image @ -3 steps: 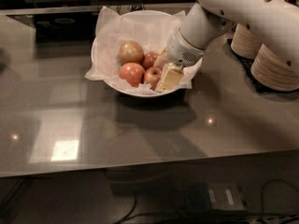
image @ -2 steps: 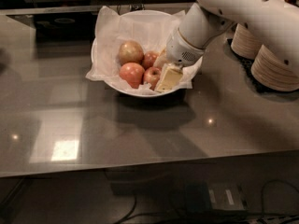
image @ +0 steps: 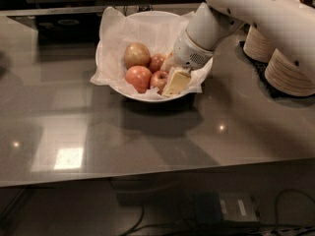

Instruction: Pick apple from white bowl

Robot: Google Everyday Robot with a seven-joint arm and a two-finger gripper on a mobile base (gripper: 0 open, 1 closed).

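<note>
Grey, glossy countertop (image: 147,136) carrying light reflections; dark cabinetry behind.

Item of interest: one deep-red apple (image: 158,80). Lies inside the white bowl (image: 162,14), at the front and right of centre, on the crinkled white paper (image: 118,28) lining.

Apples in the bowl, counted: four.
- The deep-red apple above.
- One second reddish apple (image: 156,62) just behind it.
- One orange-pink apple (image: 138,77) just beside it on the left.
- One yellow-green apple (image: 136,54) at the rear left.

All four clustered, touching or nearly so.

Grippers: one. Gripper (image: 173,76) lowered inside the right half of the bowl, at a cream-coloured block against the right side of the deep-red apple. Clenched, released or grasping: partly open; whether closing, cannot tell.

Arms: one. White arm (image: 256,9) reaching in from the upper right, across the bowl rim.

White bowls: one, standing on the countertop towards the rear.

Stacks of beige paper bowls (image: 290,70): two, at the right edge, apart from the white bowl, partly hidden by the arm.
</note>
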